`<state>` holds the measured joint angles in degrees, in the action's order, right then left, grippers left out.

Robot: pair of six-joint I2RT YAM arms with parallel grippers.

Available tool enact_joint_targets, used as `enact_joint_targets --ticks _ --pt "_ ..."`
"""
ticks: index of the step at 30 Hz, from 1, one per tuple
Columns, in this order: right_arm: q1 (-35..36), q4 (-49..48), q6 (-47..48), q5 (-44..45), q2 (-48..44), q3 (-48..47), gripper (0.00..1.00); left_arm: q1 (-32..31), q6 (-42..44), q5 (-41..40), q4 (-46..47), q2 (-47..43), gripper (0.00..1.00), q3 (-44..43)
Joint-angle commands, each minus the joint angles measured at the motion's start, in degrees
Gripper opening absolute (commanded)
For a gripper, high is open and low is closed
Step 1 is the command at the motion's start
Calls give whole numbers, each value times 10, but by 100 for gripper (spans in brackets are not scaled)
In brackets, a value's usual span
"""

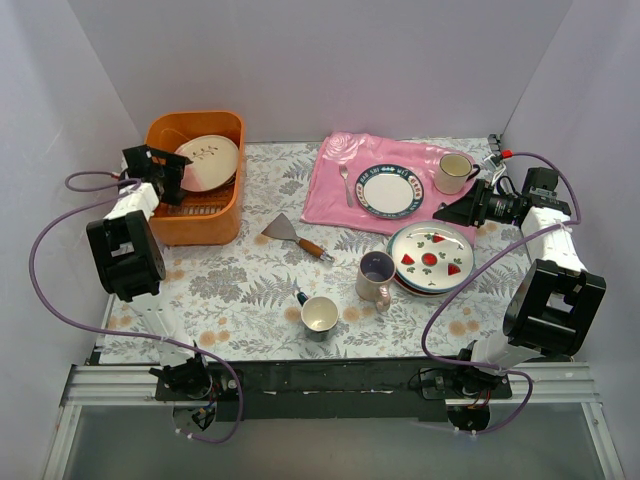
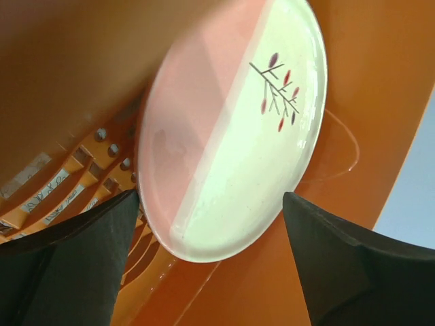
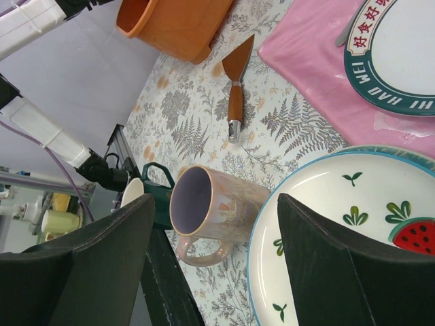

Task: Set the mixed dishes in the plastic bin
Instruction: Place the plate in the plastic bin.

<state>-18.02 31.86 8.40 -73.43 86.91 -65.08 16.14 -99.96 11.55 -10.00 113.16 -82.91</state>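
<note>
The orange plastic bin (image 1: 222, 130) stands at the far left. A pale plate with a twig motif (image 1: 207, 162) leans inside it; it also shows in the left wrist view (image 2: 231, 136) against the bin wall (image 2: 353, 81). My left gripper (image 1: 165, 172) hangs over the bin, open, its jaws either side of the plate's lower edge (image 2: 209, 197). A white plate with red fruit marks (image 1: 430, 255) tops a stack at the right. A lilac mug (image 1: 376, 277) stands beside it. My right gripper (image 1: 447, 210) is open and empty above them (image 3: 214, 204).
A dark green mug with a white inside (image 1: 319, 316) stands near the front. A pink cloth (image 1: 330, 190) carries a blue-rimmed plate (image 1: 390, 190), a spoon (image 1: 345, 180) and a cream mug (image 1: 455, 172). A wooden-handled scraper (image 1: 295, 236) lies mid-table.
</note>
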Motion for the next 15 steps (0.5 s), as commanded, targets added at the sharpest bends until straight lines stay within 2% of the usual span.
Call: enact_joint_targets --ticks 1,3,6,15 --pt "-3 2 6 -5 -20 -10 80 -1 24 -13 -42 1 89 -48" --pt "-3 3 7 -5 -20 -14 80 0 25 -16 -56 4 96 -53" --pt "-3 8 12 -3 -22 -15 80 -1 29 -25 -80 7 98 -66" --pt "-3 87 99 38 -24 -52 80 -1 43 -48 -137 -9 98 -88"
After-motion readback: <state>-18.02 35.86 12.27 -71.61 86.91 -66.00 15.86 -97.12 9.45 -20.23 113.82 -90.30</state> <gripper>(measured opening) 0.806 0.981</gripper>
